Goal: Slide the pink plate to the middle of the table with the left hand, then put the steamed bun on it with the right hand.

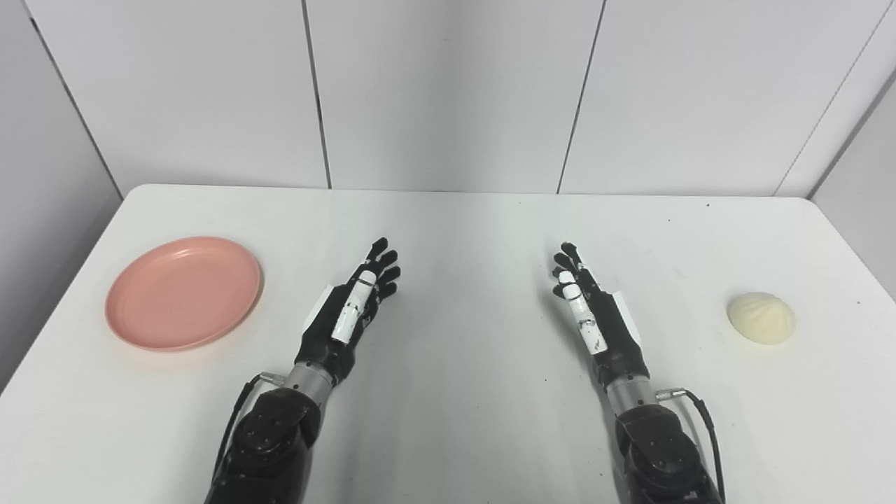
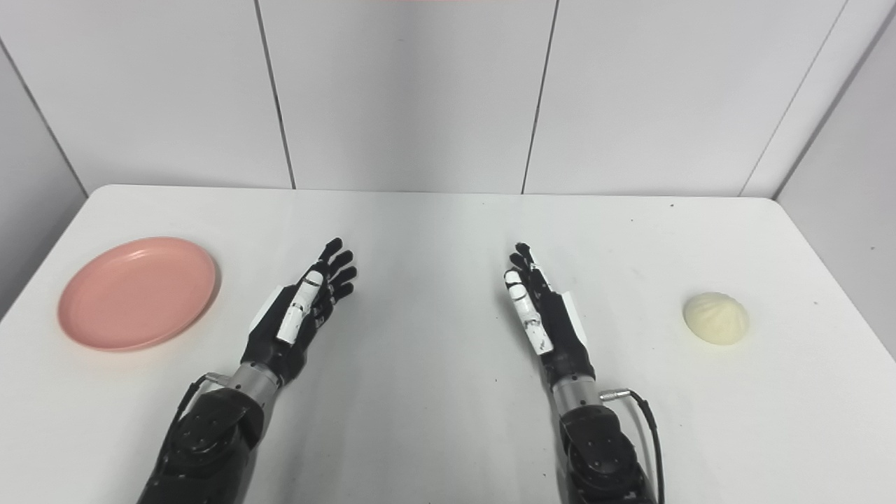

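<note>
**Plate waits at the left edge; both hands idle and empty**

The pink plate [image 1: 183,292] lies flat on the white table [image 1: 462,392], far to the left and well apart from the middle. The steamed bun [image 1: 761,318] sits alone at the far right. Between them, the left hand [image 1: 353,308] and the right hand [image 1: 589,308] are held edge-up with fingers extended and holding nothing; whether they hover just above the tabletop or rest on it is hard to tell from this angle.

No part of the task looks started, so the step in hand is the plate slide. To do it well, the left hand should probably swing out past the plate's far-left rim and push with flat fingers low against that rim, so the plate travels rightward without tipping or spinning. A slow, steady push aimed at the open space between the two hands seems best. The right hand can stay clear until the plate stops.
</note>
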Controlling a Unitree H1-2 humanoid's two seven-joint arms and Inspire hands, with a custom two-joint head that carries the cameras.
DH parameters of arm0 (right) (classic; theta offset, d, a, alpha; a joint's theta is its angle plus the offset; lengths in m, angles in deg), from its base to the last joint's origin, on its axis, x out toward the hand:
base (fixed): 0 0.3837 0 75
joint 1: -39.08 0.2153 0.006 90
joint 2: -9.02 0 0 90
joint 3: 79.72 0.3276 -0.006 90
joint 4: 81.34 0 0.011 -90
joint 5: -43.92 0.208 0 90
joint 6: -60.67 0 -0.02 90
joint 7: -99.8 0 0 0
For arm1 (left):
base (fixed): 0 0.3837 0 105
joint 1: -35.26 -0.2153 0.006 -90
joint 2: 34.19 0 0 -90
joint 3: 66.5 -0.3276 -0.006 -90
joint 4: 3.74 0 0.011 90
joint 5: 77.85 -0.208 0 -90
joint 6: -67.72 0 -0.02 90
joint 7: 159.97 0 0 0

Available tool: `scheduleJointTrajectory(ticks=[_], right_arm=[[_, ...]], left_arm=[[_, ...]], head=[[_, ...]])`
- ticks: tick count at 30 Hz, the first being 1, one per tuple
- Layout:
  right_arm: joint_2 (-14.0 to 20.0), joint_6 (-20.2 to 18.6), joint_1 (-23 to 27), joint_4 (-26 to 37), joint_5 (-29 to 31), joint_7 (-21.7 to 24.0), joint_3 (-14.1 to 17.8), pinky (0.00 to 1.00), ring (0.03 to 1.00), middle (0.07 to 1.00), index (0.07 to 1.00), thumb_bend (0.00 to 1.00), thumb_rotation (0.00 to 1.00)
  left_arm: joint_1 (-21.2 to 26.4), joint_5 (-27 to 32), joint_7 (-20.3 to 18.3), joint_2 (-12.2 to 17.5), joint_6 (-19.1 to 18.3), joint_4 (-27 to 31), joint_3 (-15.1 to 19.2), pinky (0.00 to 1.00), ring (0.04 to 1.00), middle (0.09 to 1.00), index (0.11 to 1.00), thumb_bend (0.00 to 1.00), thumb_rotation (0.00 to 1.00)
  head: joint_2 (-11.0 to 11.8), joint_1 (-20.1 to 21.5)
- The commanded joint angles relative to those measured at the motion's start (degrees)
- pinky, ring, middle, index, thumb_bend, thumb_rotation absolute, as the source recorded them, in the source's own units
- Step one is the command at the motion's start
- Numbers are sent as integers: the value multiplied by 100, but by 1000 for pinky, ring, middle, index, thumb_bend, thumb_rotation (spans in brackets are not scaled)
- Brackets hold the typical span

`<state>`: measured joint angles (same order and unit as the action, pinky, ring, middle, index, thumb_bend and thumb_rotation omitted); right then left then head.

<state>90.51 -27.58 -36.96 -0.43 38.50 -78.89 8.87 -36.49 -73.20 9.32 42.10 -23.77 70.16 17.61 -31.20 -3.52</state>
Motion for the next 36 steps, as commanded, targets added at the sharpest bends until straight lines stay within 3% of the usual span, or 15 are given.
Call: scheduleJointTrajectory(ticks=[1, 33, 36], right_arm=[[-22, -213, -108, -58, 13, 66, -45, 873, 914, 933, 954, 233, 1000], [-23, -206, -117, -34, 1, 59, -47, 871, 915, 934, 954, 235, 1000], [3, -139, -101, -102, 22, 73, -33, 867, 913, 932, 952, 232, 1000]], left_arm=[[-223, -95, -45, 51, -505, -282, -79, 960, 957, 976, 980, 403, 1000], [-230, -110, -29, 48, -506, -265, -83, 958, 955, 975, 979, 400, 1000], [-219, -138, -24, 38, -455, -309, -104, 953, 954, 973, 977, 400, 1000]], head=[[-8, -2], [-20, -15], [28, -207]])
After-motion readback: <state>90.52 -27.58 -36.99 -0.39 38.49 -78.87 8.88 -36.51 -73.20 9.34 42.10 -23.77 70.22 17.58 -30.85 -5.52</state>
